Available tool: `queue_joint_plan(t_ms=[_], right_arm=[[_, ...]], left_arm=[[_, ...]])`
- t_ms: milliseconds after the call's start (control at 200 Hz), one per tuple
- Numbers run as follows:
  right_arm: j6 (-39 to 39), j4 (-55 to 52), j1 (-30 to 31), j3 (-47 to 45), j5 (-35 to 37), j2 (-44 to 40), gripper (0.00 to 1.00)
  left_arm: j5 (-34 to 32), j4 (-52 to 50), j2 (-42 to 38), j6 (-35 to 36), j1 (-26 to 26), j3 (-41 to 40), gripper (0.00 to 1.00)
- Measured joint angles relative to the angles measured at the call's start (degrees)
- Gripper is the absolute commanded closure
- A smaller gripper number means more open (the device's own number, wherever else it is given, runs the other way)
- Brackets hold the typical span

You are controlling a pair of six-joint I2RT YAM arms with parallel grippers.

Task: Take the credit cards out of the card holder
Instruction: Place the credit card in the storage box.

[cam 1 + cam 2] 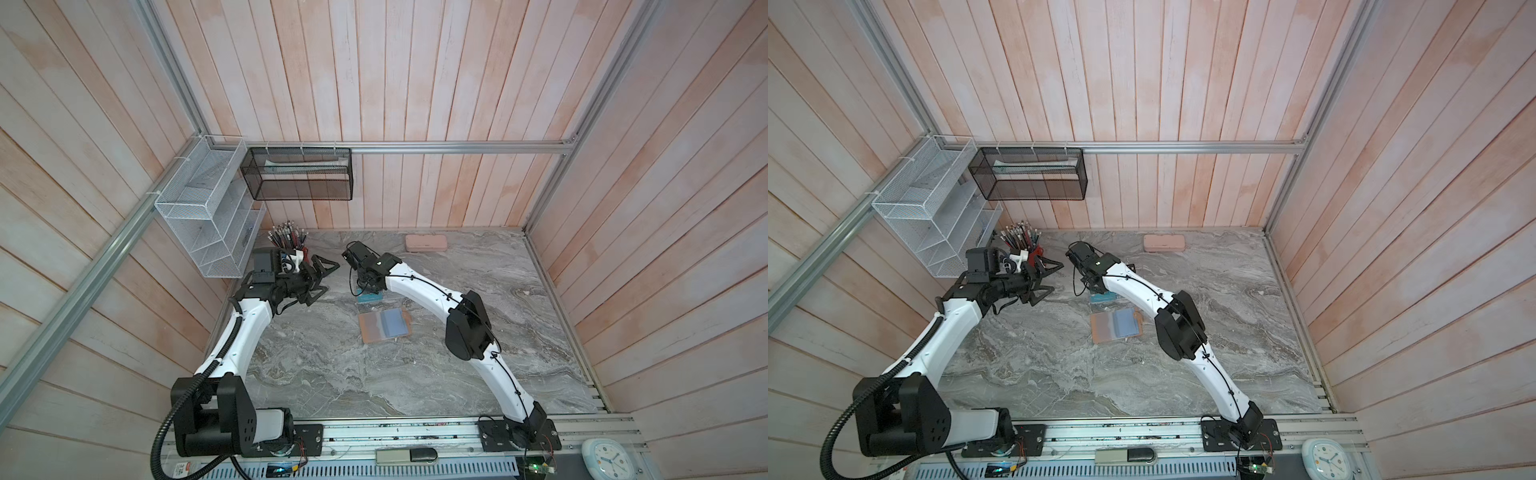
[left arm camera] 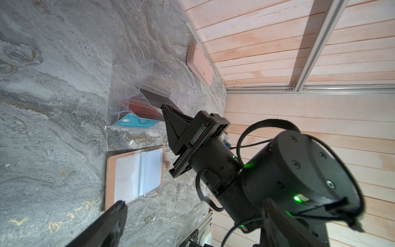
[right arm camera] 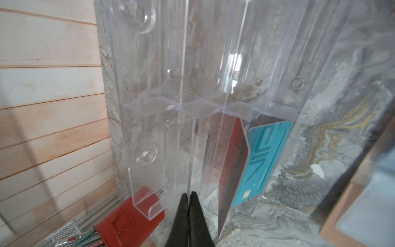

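Nearest you, a white clock (image 1: 609, 457) lies by the front rail. On the grey marble worktop (image 1: 457, 353) past it, the card holder (image 1: 384, 326) lies open and flat, its pale blue-grey sleeves facing up and its snap tab pointing toward your right arm.

Just beyond the holder, not touching it, stands the clear acrylic rack (image 3: 149, 85). All three credit cards are at this rack. The teal card (image 3: 263, 158) leans in the slot closest to the holder and the red card (image 3: 233, 166) is in the next slot back. The black card (image 2: 152, 96) is tilted over the slot after that.

Your right end effector (image 3: 189, 195) is at the rack with its fingers pressed together. In the left wrist view the black card's near corner sits at their tips, so it looks pinched there.

Your left end effector (image 1: 331, 277) is spread wide above the worktop, well to the side of the rack and beside the red pen cup (image 1: 304, 252).

Farther back, a long pale pink case (image 1: 427, 242) lies against the rear wall. A white mesh rack (image 1: 208, 216) and a black mesh basket (image 1: 301, 174) hang above.
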Motion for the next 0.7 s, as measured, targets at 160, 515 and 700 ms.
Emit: queue_joint_plan(t_ms=[160, 515, 700], right_arm=[[0.0, 0.6, 0.3, 0.2, 0.1, 0.0, 1.00], [0.0, -0.5, 0.4, 1.1, 0.6, 0.4, 0.98], [0.1, -0.5, 0.2, 1.1, 0.8, 0.4, 0.78]], left_arm=[[0.0, -0.3, 0.0, 0.3, 0.0, 0.0, 0.00], [-0.1, -0.5, 0.0, 0.5, 0.1, 0.0, 0.00], [-0.2, -0.5, 0.0, 0.4, 0.7, 0.0, 0.00]])
